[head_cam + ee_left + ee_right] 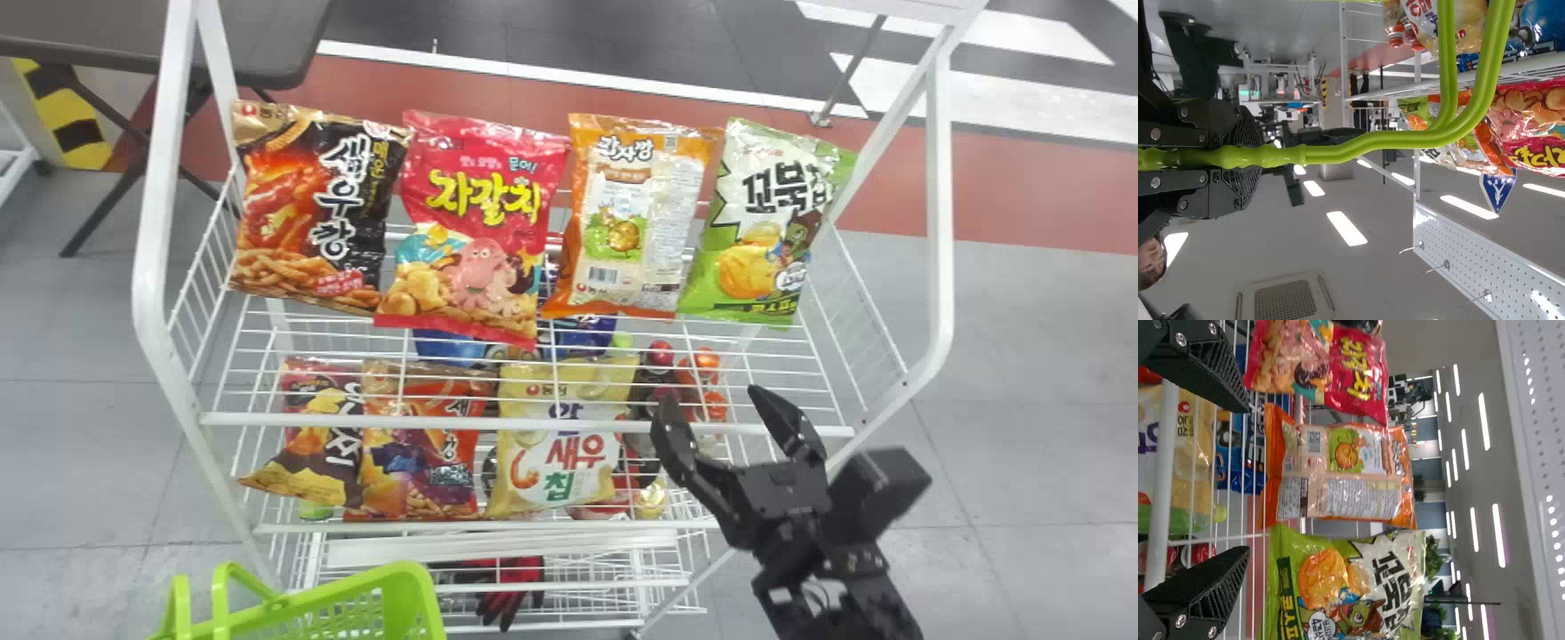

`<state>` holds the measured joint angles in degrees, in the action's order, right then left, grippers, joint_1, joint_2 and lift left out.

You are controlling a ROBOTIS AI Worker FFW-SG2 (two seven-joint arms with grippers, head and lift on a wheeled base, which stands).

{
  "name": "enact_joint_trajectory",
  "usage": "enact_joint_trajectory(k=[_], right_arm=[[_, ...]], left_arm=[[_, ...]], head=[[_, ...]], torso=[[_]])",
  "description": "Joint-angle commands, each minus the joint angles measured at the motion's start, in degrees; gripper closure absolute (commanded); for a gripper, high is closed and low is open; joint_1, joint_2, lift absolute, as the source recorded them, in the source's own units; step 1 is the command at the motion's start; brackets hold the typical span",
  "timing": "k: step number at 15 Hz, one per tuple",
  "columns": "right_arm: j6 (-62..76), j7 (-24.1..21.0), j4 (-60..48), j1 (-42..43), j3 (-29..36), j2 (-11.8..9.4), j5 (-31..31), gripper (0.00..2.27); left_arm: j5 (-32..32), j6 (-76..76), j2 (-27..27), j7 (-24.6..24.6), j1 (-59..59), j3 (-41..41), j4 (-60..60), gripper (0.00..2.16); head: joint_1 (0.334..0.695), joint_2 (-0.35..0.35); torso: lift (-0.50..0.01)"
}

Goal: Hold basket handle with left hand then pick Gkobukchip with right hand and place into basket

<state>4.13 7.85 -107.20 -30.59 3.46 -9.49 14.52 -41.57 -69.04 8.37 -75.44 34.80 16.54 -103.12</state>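
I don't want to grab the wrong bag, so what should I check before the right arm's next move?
1. Left tool shut on the basket handle: ok.
2. Right tool open and holding nothing: ok.
3. Gkobukchip upright at the right end of the bag row, its front showing: ok.
4. Right tool lined up with Gkobukchip: not ok; in the right wrist view the orange-edged bag lies ahead between the fingers.
5. Right tool clear of the shelf's front rail: cannot tell.
6. Room inside the basket: cannot tell; the head view cuts it off.
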Motion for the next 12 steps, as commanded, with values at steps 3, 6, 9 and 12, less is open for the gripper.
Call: enact_joint_trajectory(k=[3,6,9,12], right_arm=[[-13.2,1.3,-0.3,8.0,6.7,0.1,3.1,0.06],[-22.7,3.0,0.5,14.8,11.0,0.1,4.2,0.06],[-28.7,3.8,2.7,20.5,13.2,0.1,4.1,0.06],[-33.8,5.9,7.7,27.0,14.5,-0.1,3.3,0.06]], left_arm=[[0.0,-0.5,0.3,0.1,0.0,0.0,-0.9,2.16],[0.0,-0.7,0.6,0.1,-0.3,0.2,-1.0,2.16],[0.0,-0.7,0.7,0.2,-0.4,0.2,-0.9,2.16],[0.0,-0.9,0.8,0.3,-0.6,0.2,-0.9,2.16]], head=[[0.695,-0.295],[0.695,-0.341],[0.695,-0.35],[0.695,-0.35]], torso=[[0.0],[0.0],[0.0],[0.0]])
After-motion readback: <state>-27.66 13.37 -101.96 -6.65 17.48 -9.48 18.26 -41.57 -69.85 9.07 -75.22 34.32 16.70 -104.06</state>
